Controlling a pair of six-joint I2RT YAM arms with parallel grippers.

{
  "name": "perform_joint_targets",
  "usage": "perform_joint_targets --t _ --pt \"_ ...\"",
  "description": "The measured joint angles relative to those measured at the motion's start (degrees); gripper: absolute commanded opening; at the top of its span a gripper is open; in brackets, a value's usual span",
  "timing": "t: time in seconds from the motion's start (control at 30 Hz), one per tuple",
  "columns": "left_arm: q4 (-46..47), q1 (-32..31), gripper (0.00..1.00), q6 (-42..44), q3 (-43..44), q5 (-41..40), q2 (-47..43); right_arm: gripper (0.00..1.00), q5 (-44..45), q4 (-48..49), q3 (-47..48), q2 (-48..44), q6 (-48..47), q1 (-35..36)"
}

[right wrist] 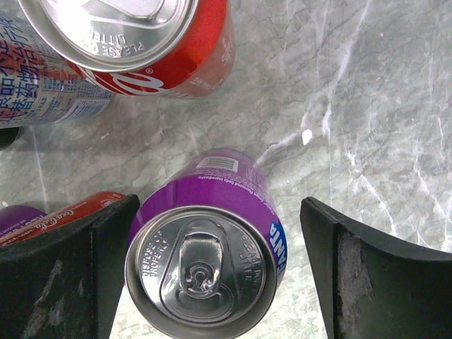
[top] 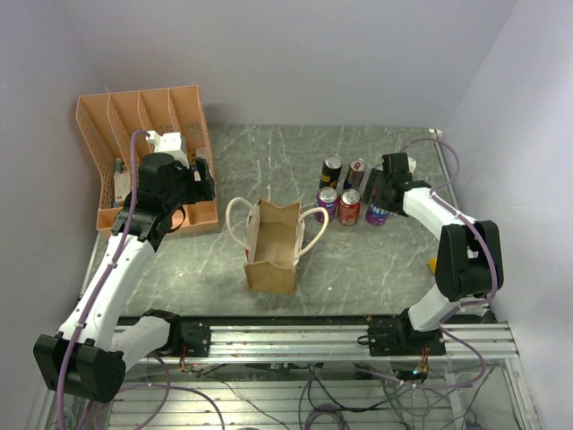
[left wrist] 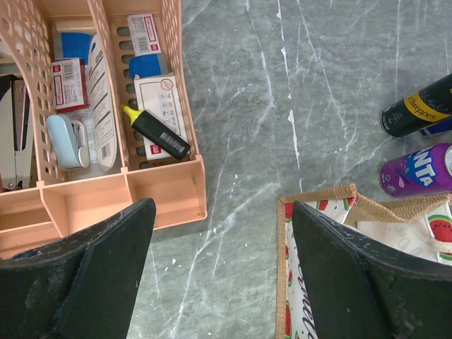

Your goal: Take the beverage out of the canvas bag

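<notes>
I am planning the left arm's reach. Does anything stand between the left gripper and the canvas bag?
Nothing visible does. The left gripper hangs open beside the orange rack, and only bare table lies between it and the canvas bag. The cans stand on the bag's far side.

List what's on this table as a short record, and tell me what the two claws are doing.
Bag: tan canvas bag, upright in the middle, mouth open
Drinks: six cans standing in a cluster right of the bag
Rack: orange rack at far left, holding stationery
Left claw: open, empty, hovering between rack and bag
Right claw: open, straddling a purple can
</notes>
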Motion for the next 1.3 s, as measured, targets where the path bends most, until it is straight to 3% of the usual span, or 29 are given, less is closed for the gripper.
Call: perform_joint_targets --t 0.27,0.53,0.67,0.7,0.87,0.97,1.1,1.23,1.3 --pt "0.00 0.00 0.89 0.00 0.00 0.00 0.00 0.98 -0.85 -0.31 0.09 -2.01 -0.87 -0.02" --pt "0.00 0.00 0.90 0.00 0.00 -0.02 0.00 1.00 2.62 -0.83 0.09 -10.01 -4.00 1.66" --pt "0.00 0.00 0.91 0.02 0.00 -0.02 0.00 1.00 10.19 -3.54 1.16 -13.35 -6.29 9.27" --pt "0.00 0.00 0.99 0.02 0.00 -0.02 0.00 1.00 11.61 -4.35 1.81 -13.75 -6.62 11.43" --pt "0.24 0.02 0.99 0.81 0.02 1.64 0.09 1.00 18.32 -8.85 7.15 -17.11 -7.80 24.76" --pt "-1.36 0.02 0.92 0.72 1.90 2.14 1.29 1.00 18.82 -11.72 10.69 -20.68 -7.06 28.81" --pt "-4.31 0.02 0.82 -1.03 6.38 0.55 1.62 1.00 18.51 -14.82 14.01 -26.80 -6.05 29.22" --pt "-6.91 0.02 0.89 -2.69 9.70 -1.42 -2.27 1.00 18.97 -15.34 14.60 -34.40 -5.88 29.33" --pt "-7.39 0.02 0.99 -3.08 10.67 -1.75 -5.40 1.00 18.23 -12.96 12.09 -40.09 -6.84 29.44"
